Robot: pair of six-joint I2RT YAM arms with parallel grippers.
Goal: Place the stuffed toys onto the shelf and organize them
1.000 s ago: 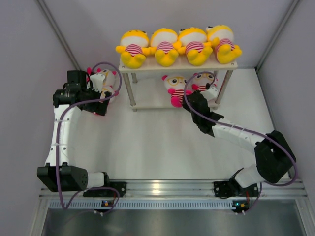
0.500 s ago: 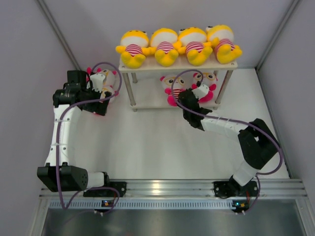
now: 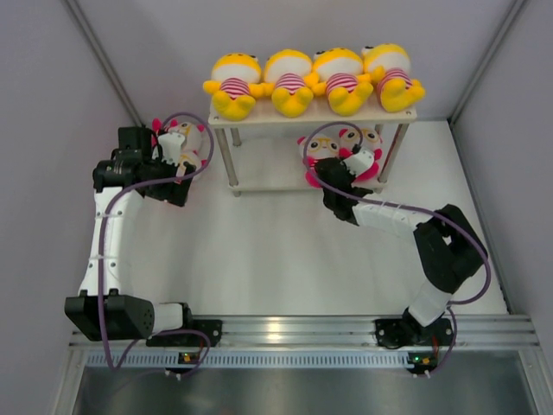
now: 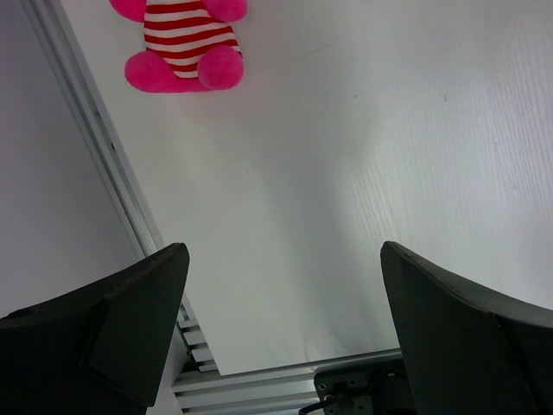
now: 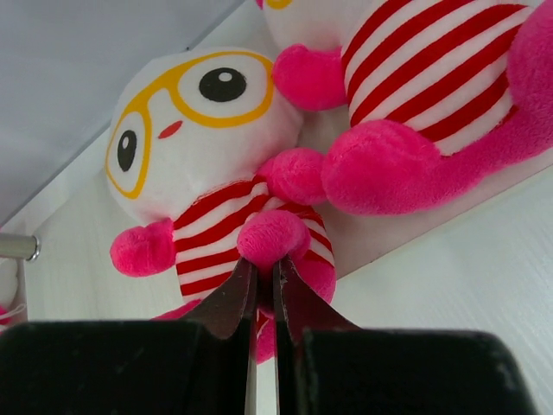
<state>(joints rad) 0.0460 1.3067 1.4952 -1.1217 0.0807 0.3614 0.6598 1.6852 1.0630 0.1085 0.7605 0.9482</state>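
Observation:
Four yellow stuffed toys [image 3: 313, 79] sit in a row on the top board of the shelf [image 3: 259, 119]. Two pink-limbed toys sit side by side at the right of the lower tier. My right gripper [image 3: 331, 175] is shut on a pink limb of the left one [image 3: 320, 149], which has yellow glasses [image 5: 199, 130]; the jaws [image 5: 263, 275] pinch that limb. The other pink toy [image 5: 432, 86] touches it on the right. My left gripper [image 3: 177, 186] is open and empty above the table. A pink toy [image 4: 183, 43] lies beyond it, also seen beside the left wrist [image 3: 186, 143].
Thin metal shelf legs [image 3: 226, 162] stand left of the lower-tier toys. Grey walls close in the left, right and back. An aluminium rail [image 3: 285, 333] runs along the near edge. Purple cables loop over both arms.
My right gripper has lowered the glasses toy and moved it to the right on the lower tier, up against the other pink toy. The left arm has barely moved.

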